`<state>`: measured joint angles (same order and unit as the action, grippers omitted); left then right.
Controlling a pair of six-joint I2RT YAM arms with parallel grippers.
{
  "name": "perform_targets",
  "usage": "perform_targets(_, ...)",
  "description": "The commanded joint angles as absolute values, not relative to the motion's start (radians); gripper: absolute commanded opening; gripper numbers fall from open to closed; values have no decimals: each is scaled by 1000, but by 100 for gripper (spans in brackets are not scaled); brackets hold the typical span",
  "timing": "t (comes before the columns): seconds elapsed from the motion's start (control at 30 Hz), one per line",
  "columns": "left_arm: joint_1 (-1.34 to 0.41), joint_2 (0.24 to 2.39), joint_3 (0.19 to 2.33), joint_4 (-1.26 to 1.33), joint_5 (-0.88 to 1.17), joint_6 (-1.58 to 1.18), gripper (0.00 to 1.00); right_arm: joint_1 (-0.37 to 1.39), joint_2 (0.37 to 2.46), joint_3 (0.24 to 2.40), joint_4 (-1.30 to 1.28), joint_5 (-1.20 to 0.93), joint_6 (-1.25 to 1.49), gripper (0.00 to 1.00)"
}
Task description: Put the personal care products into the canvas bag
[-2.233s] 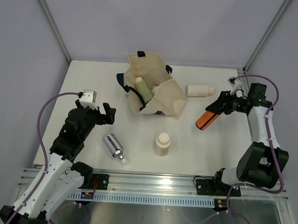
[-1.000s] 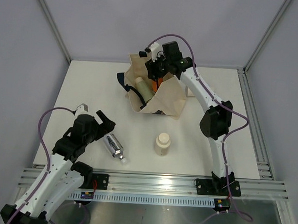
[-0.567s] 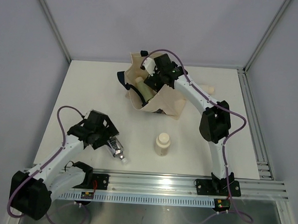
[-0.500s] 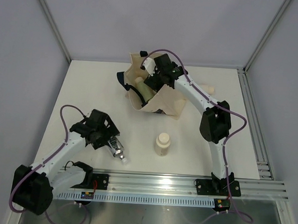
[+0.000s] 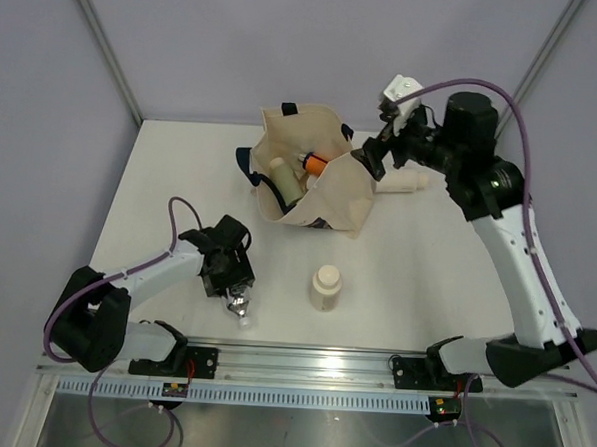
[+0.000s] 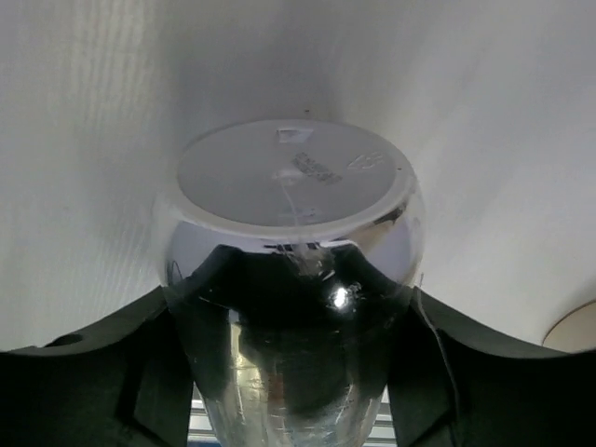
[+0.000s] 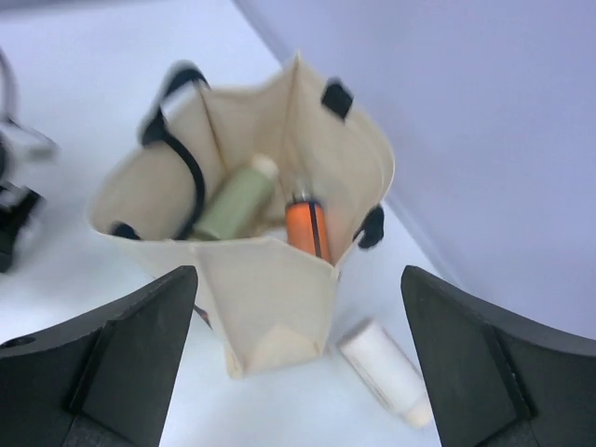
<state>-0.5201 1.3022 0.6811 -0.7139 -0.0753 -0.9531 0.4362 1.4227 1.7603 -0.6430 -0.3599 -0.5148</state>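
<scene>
The left gripper [image 5: 233, 282] is clamping its fingers on the shiny silver bottle [image 5: 239, 306], which is lying on the tabletop [image 5: 161, 176] in the lower left of the overhead view. The bottle's long axis is running from upper left to lower right, with its cap pointing toward the bottom edge. The left wrist view is showing the bottle's flat base between the two dark fingers. The canvas bag [image 5: 325, 200] is standing open, up and to the right of this gripper, well apart from it. The right gripper [image 5: 374, 152] is hanging wide open and empty just beside the bag's upper right corner. The left arm is judged to be the one holding the silver bottle on the tabletop.
</scene>
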Motion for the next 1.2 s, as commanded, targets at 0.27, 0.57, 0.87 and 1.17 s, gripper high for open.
perform_targets(0.27,-486,1114,609,-317,315,-750,0,-12,1094,1283,-497,-925,-275,99)
perform_targets(0.57,-313,1054,552,210,813,-972,0,-309,947,937,-336,-1118,-166,99)
perform_targets(0.87,-296,1167,895,273,853,-1060,0,-387,960,897,-301,-1167,-144,100)
perform_targets(1.17,-270,1443,1253,281,807,-1062,0,-423,963,896,-316,-1183,-156,100)
